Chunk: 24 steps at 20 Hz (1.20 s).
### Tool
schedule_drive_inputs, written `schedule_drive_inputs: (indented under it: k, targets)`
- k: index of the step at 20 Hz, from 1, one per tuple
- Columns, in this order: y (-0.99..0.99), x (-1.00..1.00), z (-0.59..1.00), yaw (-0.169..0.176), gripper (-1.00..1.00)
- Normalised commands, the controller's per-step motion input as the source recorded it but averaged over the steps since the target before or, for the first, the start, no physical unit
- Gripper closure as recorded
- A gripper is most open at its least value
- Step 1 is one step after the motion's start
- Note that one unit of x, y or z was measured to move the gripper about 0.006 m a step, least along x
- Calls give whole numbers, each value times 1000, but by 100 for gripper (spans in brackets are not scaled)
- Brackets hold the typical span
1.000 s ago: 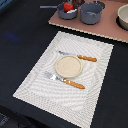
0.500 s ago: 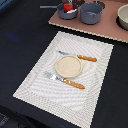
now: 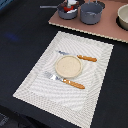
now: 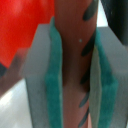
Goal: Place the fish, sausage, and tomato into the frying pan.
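- Gripper (image 4: 75,75): your wrist view shows the green-lined fingers (image 4: 52,85) pressed against both sides of the sausage (image 4: 72,65), a reddish-brown rod with dark marks; jaws nearly closed, holding it roughly level between the pads.
- Tomato (image 4: 22,30): glossy red, just beside the held sausage in the wrist view.
- Placemat (image 3: 35,90): pale woven mat in the near part of your exterior view; it carries a round tan plate (image 3: 68,66), with an orange-handled fork (image 3: 65,81) on the near side and an orange-handled knife (image 3: 77,56) on the far side.
- Frying pan (image 3: 64,12): far end, on the tan board (image 3: 100,29); thin handle towards the exterior view's left; red contents inside; fish not discernible.
- Grey pot (image 3: 91,12): just beside the pan, on the exterior view's right.
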Motion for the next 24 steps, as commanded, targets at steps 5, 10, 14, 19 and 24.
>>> schedule_drive_inputs:
  k: [5, 10, 14, 19, 24]
  targets:
    - [69, 0, 338, 26, -100]
    - [13, 0, 330, 31, -100]
    - [-92, 0, 933, 0, -100]
    - [-4, 0, 1000, -47, -100]
    - [-266, -17, 836, -153, -100]
